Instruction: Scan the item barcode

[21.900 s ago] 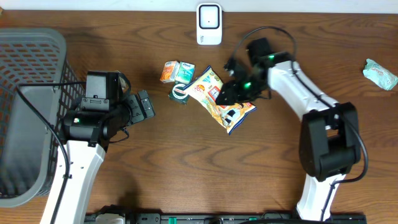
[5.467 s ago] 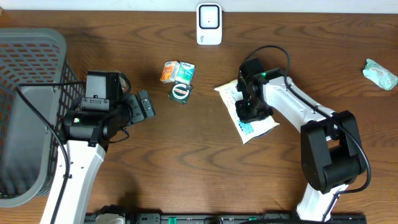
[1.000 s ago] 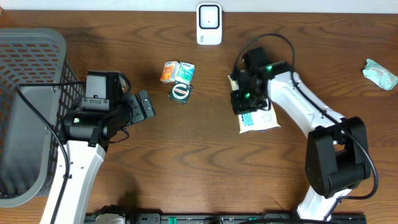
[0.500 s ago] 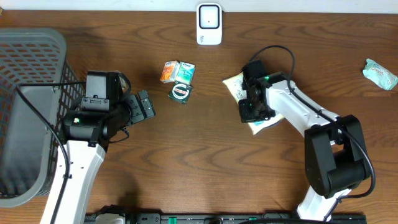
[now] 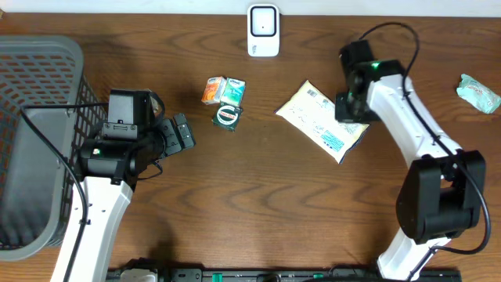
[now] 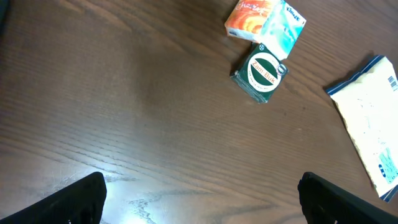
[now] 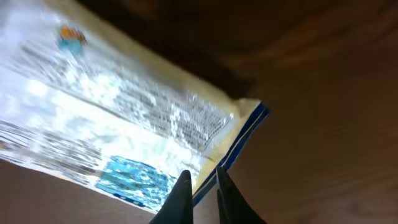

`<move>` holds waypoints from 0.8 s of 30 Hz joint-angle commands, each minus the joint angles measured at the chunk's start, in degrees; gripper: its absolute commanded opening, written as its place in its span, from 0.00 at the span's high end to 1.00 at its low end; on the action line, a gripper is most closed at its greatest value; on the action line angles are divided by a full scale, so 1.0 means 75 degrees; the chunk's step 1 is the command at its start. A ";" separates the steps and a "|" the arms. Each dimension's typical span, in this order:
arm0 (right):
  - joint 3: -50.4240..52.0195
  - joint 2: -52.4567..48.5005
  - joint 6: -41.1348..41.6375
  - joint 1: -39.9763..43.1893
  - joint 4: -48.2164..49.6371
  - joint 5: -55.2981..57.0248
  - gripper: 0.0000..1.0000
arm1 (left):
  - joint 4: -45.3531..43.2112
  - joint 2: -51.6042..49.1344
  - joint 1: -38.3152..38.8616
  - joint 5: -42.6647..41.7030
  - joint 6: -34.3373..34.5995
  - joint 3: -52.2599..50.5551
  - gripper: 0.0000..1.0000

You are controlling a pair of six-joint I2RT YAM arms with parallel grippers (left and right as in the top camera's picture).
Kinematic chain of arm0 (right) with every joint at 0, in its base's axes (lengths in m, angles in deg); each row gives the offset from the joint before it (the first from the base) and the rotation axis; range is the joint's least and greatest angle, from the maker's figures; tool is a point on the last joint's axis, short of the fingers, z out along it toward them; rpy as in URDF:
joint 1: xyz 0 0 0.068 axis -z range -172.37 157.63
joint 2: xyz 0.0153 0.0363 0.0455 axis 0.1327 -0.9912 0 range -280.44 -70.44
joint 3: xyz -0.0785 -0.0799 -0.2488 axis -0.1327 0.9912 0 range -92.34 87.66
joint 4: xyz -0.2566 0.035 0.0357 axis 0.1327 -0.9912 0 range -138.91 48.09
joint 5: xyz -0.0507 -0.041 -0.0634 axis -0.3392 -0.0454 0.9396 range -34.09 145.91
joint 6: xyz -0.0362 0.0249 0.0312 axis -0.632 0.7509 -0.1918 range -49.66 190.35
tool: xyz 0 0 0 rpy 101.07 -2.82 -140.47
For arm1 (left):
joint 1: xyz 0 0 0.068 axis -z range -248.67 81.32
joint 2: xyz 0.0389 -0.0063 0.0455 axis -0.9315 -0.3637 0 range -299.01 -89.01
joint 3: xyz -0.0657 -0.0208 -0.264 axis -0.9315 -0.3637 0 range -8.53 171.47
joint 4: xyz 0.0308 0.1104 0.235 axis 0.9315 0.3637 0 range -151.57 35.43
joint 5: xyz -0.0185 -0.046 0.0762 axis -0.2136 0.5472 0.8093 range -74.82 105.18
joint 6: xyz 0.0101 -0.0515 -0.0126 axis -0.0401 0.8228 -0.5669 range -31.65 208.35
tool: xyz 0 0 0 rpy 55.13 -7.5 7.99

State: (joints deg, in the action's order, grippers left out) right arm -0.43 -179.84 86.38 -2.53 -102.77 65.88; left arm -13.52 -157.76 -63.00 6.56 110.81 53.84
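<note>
The item, a snack bag (image 5: 321, 121), lies on the table with its pale printed back up and a blue panel toward its lower right. My right gripper (image 5: 350, 106) is at the bag's right edge. In the right wrist view its jaws (image 7: 202, 173) are almost together, above the bag's (image 7: 124, 118) blue-trimmed edge. The white scanner (image 5: 264, 30) stands at the far edge, up and left of the bag. My left gripper (image 5: 182, 133) hovers wide open over bare wood (image 6: 200, 186), holding nothing; the bag (image 6: 370, 134) shows at its view's right.
An orange box (image 5: 213, 90), a teal box (image 5: 232, 91) and a green packet (image 5: 227, 117) sit between the arms. A grey basket (image 5: 39, 55) fills the left side. A teal pouch (image 5: 477, 92) lies at the far right.
My right arm has swung right and away from the centre, leaving the bag behind; the bag now lies flat and turned a little. The left arm has not moved.
</note>
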 commanded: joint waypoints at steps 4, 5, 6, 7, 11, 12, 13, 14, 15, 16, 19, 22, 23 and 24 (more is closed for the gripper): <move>0.0000 0.0058 -0.0871 0.0090 -0.0256 -0.1818 0.82 | 0.0017 -0.0015 -0.0047 0.0099 -0.0020 0.0067 0.02; 0.0023 0.0058 -0.0941 0.0087 -0.0309 -0.1918 0.82 | 0.0017 -0.0015 -0.0047 0.0099 -0.0020 0.0067 0.02; 0.0070 0.0058 -0.1017 0.0082 -0.0329 -0.2043 0.83 | 0.0020 -0.0015 -0.0047 0.0099 -0.0020 0.0067 0.02; 0.0108 0.0058 -0.1134 0.0076 -0.0353 -0.2235 0.89 | 0.0017 -0.0015 -0.0047 0.0099 -0.0020 0.0067 0.02; 0.0280 0.0058 -0.1623 -0.0038 -0.0361 -0.3226 0.99 | 0.0017 -0.0015 -0.0047 0.0099 -0.0020 0.0067 0.02; 0.0353 0.0058 -0.1781 -0.0102 -0.0350 -0.3439 0.99 | 0.0020 -0.0015 -0.0047 0.0099 -0.0020 0.0067 0.02; 0.0437 0.0058 -0.1871 -0.0169 -0.0312 -0.3529 0.99 | 0.0020 -0.0015 -0.0047 0.0099 -0.0020 0.0067 0.02; 0.0557 0.0058 -0.1950 -0.0248 -0.0242 -0.3518 0.99 | 0.0017 -0.0015 -0.0047 0.0102 -0.0020 0.0067 0.02; 0.0664 0.0058 -0.2008 -0.0312 -0.0172 -0.3483 0.99 | 0.0020 -0.0015 -0.0047 0.0099 -0.0020 0.0067 0.03; 0.0816 0.0058 -0.2005 -0.0391 -0.0052 -0.3389 0.99 | 0.0017 -0.0015 -0.0047 0.0099 -0.0020 0.0067 0.02; 0.1300 0.0058 -0.1973 -0.0568 0.0338 -0.3144 0.99 | 0.0017 -0.0015 -0.0047 0.0099 -0.0020 0.0067 0.02; 0.1734 0.0058 -0.1961 -0.0632 0.0659 -0.3144 0.99 | 0.0017 -0.0015 -0.0047 0.0099 -0.0020 0.0067 0.02; 0.1851 0.0058 -0.1883 -0.0632 0.0749 -0.3118 0.99 | 0.0017 -0.0015 -0.0047 0.0099 -0.0020 0.0067 0.02; 0.1947 0.0058 -0.1804 -0.0629 0.0836 -0.3069 0.99 | 0.0017 -0.0015 -0.0047 0.0099 -0.0020 0.0067 0.02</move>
State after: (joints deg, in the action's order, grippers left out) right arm 12.20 -179.84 72.85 -7.38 -97.50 42.58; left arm -13.52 -157.76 -63.00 6.56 110.81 53.84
